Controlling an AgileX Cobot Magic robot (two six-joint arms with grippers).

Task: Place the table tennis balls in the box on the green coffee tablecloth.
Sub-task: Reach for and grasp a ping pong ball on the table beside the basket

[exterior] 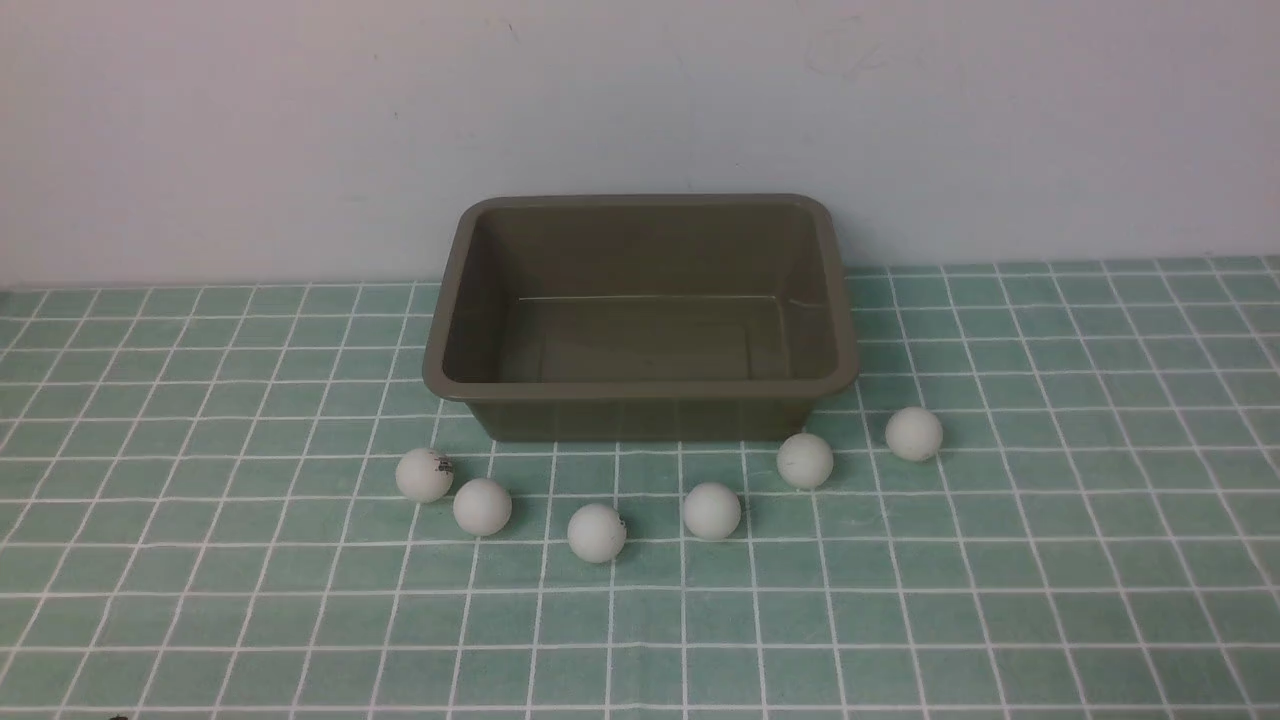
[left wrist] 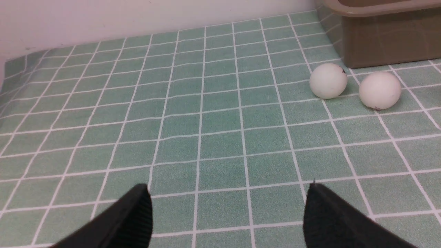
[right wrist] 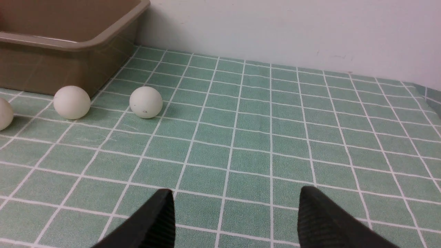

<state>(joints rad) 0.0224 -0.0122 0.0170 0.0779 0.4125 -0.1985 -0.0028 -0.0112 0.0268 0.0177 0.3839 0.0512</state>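
Note:
The olive-brown box (exterior: 640,385) stands empty on the green checked tablecloth (exterior: 200,560), against the back wall. Several white table tennis balls lie in a curved row in front of it, from the leftmost ball (exterior: 424,474) to the rightmost ball (exterior: 913,433). In the left wrist view, my left gripper (left wrist: 229,193) is open and empty over bare cloth, with two balls (left wrist: 328,81) (left wrist: 379,90) ahead beside the box corner (left wrist: 389,41). In the right wrist view, my right gripper (right wrist: 236,198) is open and empty, with balls (right wrist: 145,102) (right wrist: 71,102) ahead by the box (right wrist: 69,44). Neither gripper shows in the front view.
A pale wall (exterior: 640,110) rises right behind the box. The cloth reaches the front edge of the front view. In the right wrist view the cloth's edge (right wrist: 427,93) shows at the far side.

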